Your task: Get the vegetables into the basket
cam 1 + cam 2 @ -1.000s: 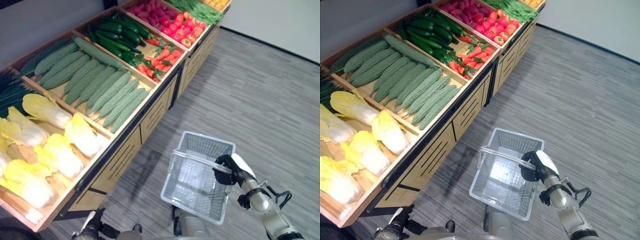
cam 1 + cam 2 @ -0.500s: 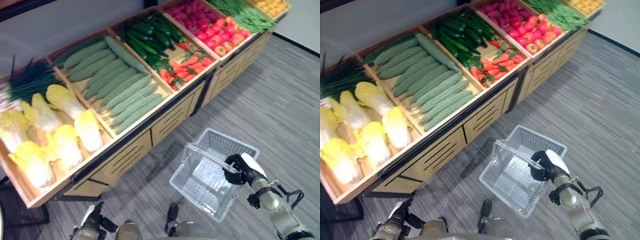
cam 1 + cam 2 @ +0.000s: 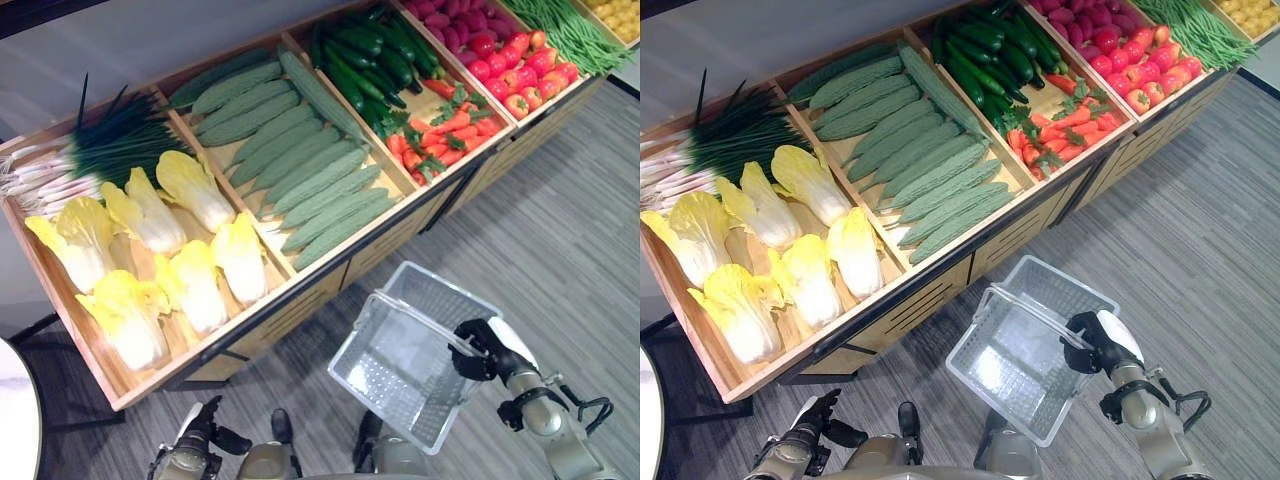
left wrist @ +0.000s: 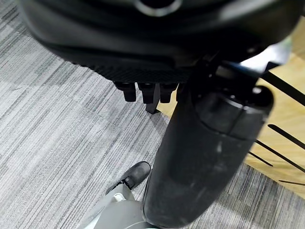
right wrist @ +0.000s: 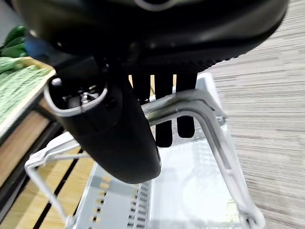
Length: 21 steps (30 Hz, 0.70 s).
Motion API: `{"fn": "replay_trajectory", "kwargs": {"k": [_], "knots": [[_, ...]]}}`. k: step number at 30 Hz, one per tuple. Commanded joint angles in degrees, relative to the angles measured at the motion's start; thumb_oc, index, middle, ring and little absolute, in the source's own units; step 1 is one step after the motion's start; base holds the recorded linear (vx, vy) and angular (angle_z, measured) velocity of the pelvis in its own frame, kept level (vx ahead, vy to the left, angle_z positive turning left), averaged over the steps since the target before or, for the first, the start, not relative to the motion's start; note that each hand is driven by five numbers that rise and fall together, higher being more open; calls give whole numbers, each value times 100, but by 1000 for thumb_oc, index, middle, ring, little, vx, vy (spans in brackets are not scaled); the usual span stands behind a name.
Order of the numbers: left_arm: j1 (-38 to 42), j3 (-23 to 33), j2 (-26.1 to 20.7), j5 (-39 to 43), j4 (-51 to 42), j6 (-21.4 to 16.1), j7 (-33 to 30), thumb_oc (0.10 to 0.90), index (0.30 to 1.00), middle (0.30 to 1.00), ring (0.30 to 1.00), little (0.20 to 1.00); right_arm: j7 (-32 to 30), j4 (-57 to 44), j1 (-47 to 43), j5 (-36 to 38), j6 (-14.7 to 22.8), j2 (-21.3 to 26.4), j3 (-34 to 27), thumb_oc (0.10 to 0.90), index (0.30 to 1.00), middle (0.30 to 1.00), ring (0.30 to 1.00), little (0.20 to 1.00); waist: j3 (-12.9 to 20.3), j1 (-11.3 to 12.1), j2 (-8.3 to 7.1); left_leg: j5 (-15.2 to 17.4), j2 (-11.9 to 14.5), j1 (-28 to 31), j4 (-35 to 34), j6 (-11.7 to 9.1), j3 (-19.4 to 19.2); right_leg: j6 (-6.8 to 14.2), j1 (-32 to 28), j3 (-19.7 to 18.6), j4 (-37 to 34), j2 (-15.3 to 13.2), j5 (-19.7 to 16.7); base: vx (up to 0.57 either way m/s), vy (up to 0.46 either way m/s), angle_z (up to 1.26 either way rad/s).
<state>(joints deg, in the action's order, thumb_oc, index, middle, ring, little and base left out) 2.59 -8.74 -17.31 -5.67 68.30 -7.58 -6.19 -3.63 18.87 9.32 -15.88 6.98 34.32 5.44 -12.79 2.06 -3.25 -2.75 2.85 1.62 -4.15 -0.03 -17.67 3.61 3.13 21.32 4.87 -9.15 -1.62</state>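
A pale grey plastic basket hangs empty over the floor in front of the stand. My right hand is shut on its metal handle, fingers hooked over the bar. On the sloped wooden stand lie napa cabbages, bitter gourds, cucumbers, carrots and tomatoes. My left hand hangs low beside me, well below the cabbage bin, fingers relaxed and holding nothing.
Scallions fill the stand's far-left bin and yellow fruit the far-right one. The stand's wooden front runs close behind the basket. Grey carpet stretches to the right. A white rounded edge shows at lower left.
The whole picture has shifted, so the camera has moved: cabbages and scallions now sit nearer the middle. The basket still hangs from my right hand. The left hand stays low.
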Motion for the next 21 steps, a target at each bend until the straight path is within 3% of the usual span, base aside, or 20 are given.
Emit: {"fn": "replay_trajectory", "kwargs": {"k": [1, 4, 6, 8, 13, 17, 21], "knots": [[30, 217, -156, -10, 237, -97, -94, 900, 1000, 1000, 1000, 1000, -347, -368, -595, 79, 368, 50, -227, 400, 300, 300, 300, 300, 275, 93, -372, 19, 65, -16, -83, -32, 224, 606, -157, -600, 118, -280, -740, -4, 84, 0], [52, 235, -220, 22, 218, -106, -99, 900, 1000, 1000, 1000, 1000, -376, -137, -662, 52, 342, 28, -177, 400, 300, 300, 300, 300, 227, 107, -380, 72, -5, 34, -85, 67, 312, 674, 30, -820, 744, -341, -837, 2, 97, -3], [66, 217, -272, 41, 206, -100, -97, 900, 1000, 1000, 1000, 1000, -387, 36, -661, 69, 326, 6, -173, 400, 300, 300, 300, 300, 205, 10, -367, 85, -37, 51, -85, 87, 499, 655, 207, -1391, 1000, -109, -853, 42, 18, 12], [95, 199, -295, 59, 208, -118, -96, 900, 1000, 1000, 1000, 1000, -416, 123, -649, 48, 314, 24, -202, 400, 300, 300, 300, 300, 231, -48, -327, 79, -21, 55, -85, 55, 643, 576, 283, -1792, 759, 34, -738, 65, -44, 60], [206, 227, -322, 182, 313, -154, -137, 900, 1000, 1000, 1000, 1000, -519, 292, -626, 62, 326, 46, -282, 400, 300, 300, 300, 300, 219, -161, -261, 101, 89, 120, -81, -106, 1156, 544, 476, -2504, 13, 0, -716, 99, -144, 52], [177, 314, -344, 210, 439, -136, -146, 900, 1000, 1000, 1000, 1000, -456, 283, -559, 63, 330, 27, -249, 400, 300, 300, 300, 300, 216, -125, -347, 82, 193, 154, -21, -211, 1385, 508, 274, -2340, -141, 18, -594, 46, -186, 70], [127, 473, -300, 308, 571, -96, -146, 900, 1000, 1000, 1000, 1000, -372, 209, -509, 110, 381, 134, -230, 400, 300, 300, 300, 300, 213, -59, -305, -56, 466, 16, 113, -396, 1555, 339, 27, -1978, -376, 218, -496, 13, -299, 21]]}}
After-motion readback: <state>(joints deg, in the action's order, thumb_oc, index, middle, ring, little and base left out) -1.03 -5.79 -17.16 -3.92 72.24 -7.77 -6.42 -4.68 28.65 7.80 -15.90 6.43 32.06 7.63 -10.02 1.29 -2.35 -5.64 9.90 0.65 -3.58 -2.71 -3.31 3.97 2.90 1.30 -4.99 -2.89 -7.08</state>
